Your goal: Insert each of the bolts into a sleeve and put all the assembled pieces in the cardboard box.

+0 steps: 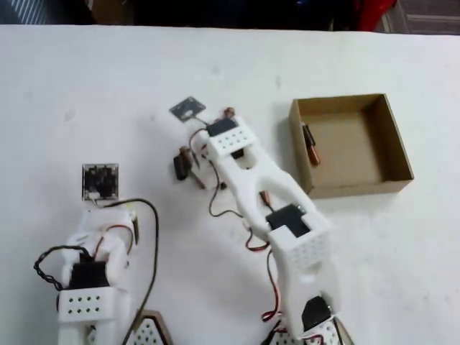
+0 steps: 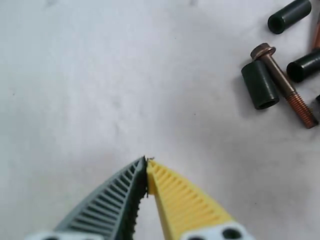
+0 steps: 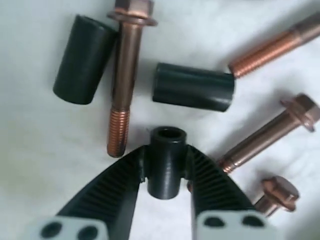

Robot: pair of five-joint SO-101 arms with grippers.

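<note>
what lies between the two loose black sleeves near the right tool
A copper bolt lies between them, close against one sleeve and apart from the other sleeve; the right wrist view shows it.

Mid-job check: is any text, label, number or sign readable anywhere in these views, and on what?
No readable text anywhere.
cardboard box: walls plain, no print seen.
bolt heads: any stamping is too blurred to read.
sleeve in the right gripper: plain black, no marking seen.
</note>
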